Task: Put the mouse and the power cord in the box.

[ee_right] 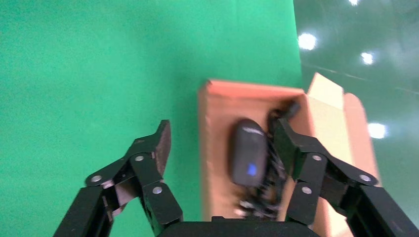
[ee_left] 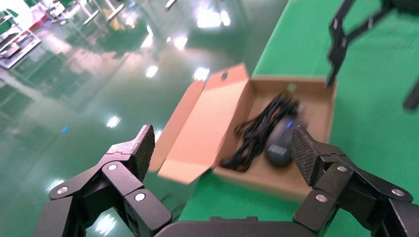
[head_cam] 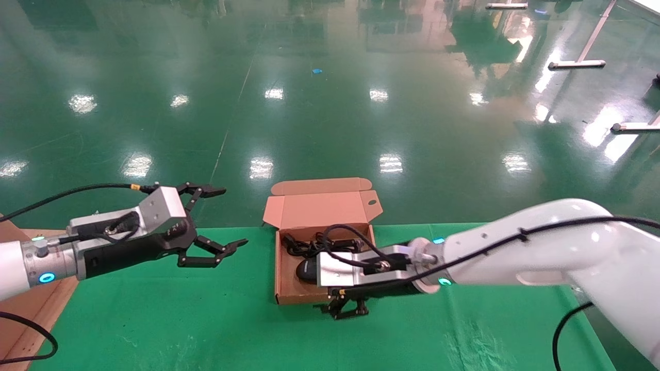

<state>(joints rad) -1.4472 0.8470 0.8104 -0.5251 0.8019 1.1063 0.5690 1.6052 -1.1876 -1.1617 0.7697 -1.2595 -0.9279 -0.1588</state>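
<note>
The brown cardboard box (head_cam: 286, 288) lies on the green table with its lid flap (head_cam: 319, 207) standing open at the far side. Inside it are the black mouse (head_cam: 306, 269), with a blue wheel (ee_right: 251, 169), and the bundled black power cord (head_cam: 309, 243). My right gripper (head_cam: 348, 308) hovers over the box's near right corner, open and holding nothing; its wrist view looks down on the mouse (ee_right: 248, 150) and cord (ee_right: 274, 174). My left gripper (head_cam: 233, 216) is open and empty, raised to the left of the box. Its wrist view shows the box (ee_left: 276, 180), mouse (ee_left: 280, 143) and cord (ee_left: 259, 129).
Green cloth (head_cam: 154, 319) covers the table, whose far edge runs just behind the box. A flat piece of cardboard (head_cam: 31, 309) lies at the table's left edge. Beyond is glossy green floor with metal stand legs (head_cam: 575, 64) at the far right.
</note>
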